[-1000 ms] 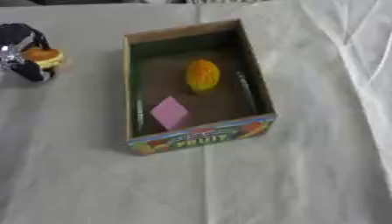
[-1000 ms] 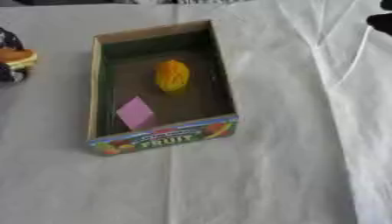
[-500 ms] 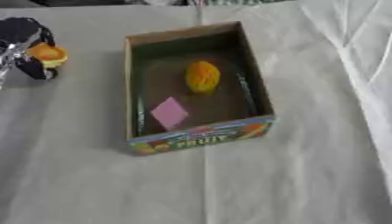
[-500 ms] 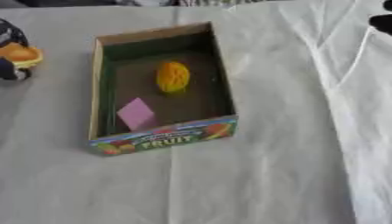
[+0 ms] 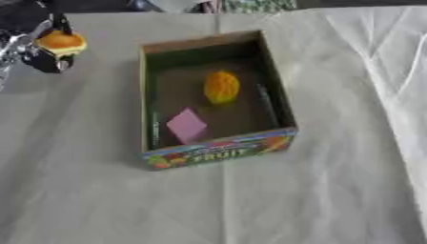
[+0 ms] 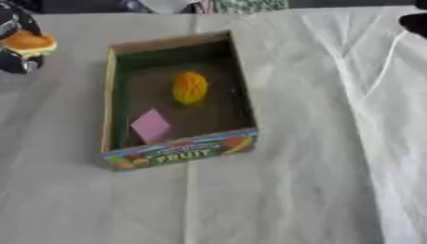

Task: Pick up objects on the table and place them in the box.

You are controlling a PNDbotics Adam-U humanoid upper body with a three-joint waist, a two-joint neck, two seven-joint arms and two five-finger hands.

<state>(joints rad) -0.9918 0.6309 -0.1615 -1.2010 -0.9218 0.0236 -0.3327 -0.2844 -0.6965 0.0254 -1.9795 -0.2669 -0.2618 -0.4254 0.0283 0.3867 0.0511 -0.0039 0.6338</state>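
- Left eye view: the black left hand (image 5: pixel 37 50) sat at about 10 o'clock of the open cardboard fruit box (image 5: pixel 279 102), fingers curled round a small round orange object (image 5: pixel 62 42).
- Over the last second the hand and orange object rose off the pale cloth-covered table (image 5: pixel 317 200) and drifted slightly toward the box; the object was clear of the cloth, well apart from the box's left wall.
- Inside the box: a yellow-orange ribbed fruit (image 5: pixel 221 87) mid-floor and a flat pink diamond-shaped piece (image 5: pixel 186 125) at about 7 o'clock of it, both unmoved.
- Right hand (image 6: pixel 414 21): dark tip at 1 o'clock edge of the right eye view; couldn't tell its fingers.
- Judgement: transport phase, carry over the rim and release remained.
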